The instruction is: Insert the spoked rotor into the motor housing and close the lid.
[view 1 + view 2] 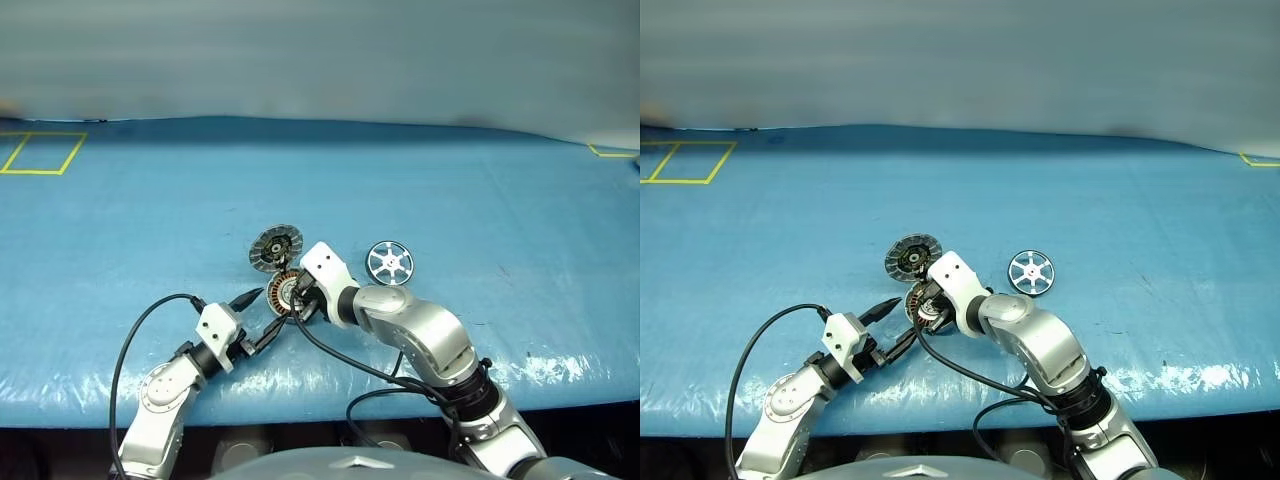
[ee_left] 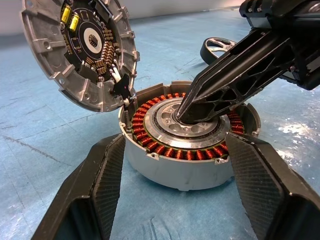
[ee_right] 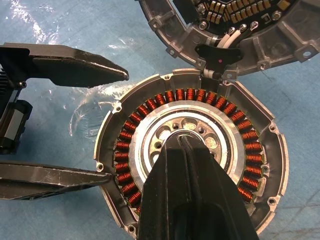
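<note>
The motor housing (image 2: 180,172) lies open on the blue table, its copper windings (image 3: 250,150) ringing a silver hub. Its lid (image 2: 80,50) stands tilted up at the far edge, segmented inner face showing. My right gripper (image 3: 182,142) is shut, its tips pressed onto the hub with nothing between them. My left gripper (image 1: 272,307) is open, with a finger (image 2: 100,190) close on each side of the housing wall. The spoked rotor (image 1: 390,263) lies flat on the table to the right of the housing, clear of both grippers.
The table wears a blue plastic sheet (image 1: 480,200). A yellow taped rectangle (image 1: 40,152) marks the far left and a yellow corner mark (image 1: 610,152) the far right. Black cables (image 1: 340,355) hang from both wrists near the front edge.
</note>
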Tool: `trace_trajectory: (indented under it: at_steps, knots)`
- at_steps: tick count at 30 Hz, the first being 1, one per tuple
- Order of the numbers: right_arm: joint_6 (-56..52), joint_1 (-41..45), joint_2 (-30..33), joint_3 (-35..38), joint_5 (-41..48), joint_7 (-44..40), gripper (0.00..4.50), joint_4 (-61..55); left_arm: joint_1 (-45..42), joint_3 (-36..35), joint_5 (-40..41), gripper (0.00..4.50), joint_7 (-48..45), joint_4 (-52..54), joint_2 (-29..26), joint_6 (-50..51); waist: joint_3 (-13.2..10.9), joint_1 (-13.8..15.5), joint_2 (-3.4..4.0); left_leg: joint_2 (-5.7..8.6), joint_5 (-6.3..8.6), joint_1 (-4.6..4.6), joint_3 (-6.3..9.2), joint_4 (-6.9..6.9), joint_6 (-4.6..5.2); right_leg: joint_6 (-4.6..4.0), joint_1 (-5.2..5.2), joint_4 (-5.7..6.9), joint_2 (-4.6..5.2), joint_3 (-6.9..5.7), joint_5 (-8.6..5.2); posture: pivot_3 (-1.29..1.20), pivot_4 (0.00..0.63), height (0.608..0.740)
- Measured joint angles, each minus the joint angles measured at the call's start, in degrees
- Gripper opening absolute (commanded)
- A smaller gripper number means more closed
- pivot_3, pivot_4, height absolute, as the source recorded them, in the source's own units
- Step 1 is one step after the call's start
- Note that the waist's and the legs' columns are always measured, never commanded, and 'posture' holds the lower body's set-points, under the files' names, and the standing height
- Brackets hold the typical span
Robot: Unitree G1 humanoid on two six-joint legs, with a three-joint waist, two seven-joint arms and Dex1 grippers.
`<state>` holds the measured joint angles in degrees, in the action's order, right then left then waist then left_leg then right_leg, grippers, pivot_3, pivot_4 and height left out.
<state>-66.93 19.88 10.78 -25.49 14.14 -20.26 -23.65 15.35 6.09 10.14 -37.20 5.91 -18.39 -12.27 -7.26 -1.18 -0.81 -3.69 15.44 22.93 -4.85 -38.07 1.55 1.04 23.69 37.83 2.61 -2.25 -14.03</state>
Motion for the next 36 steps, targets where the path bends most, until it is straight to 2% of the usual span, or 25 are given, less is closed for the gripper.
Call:
trace_trajectory:
  at_steps: [15, 26, 36]
  knots:
    - [-0.21, -0.48, -0.5, 2.05, 1.85, 0.53, 0.06, 0.23, -0.54, 0.08, 0.09, 3.39, -0.71, -1.13, 0.08, -1.1, -0.01, 0.0, 0.01, 0.01, 0.0, 0.01, 0.0, 0.04, 0.0, -0.02, 0.02, -0.03, 0.02, -0.01, -0.02, 0.0, 0.15, 0.74]
    - [-6.08, -0.44, -3.69, 7.26, 4.57, 1.78, 0.06, -1.36, -0.53, 0.1, 0.08, 3.39, -0.9, -1.58, 0.16, -1.95, -0.01, 0.02, 0.02, 0.02, 0.0, 0.04, 0.0, 0.09, 0.0, -0.01, 0.05, -0.04, 0.05, -0.02, -0.01, 0.0, 0.15, 0.74]
    - [-5.93, -0.57, -4.45, 5.81, 4.29, 2.92, 0.06, -0.75, -0.31, 0.11, 0.08, 3.39, -0.81, -1.81, 0.3, -2.19, -0.02, -0.01, 0.03, 0.02, 0.0, 0.04, 0.01, 0.11, 0.0, -0.03, 0.06, -0.05, 0.05, -0.04, -0.03, 0.0, 0.15, 0.74]
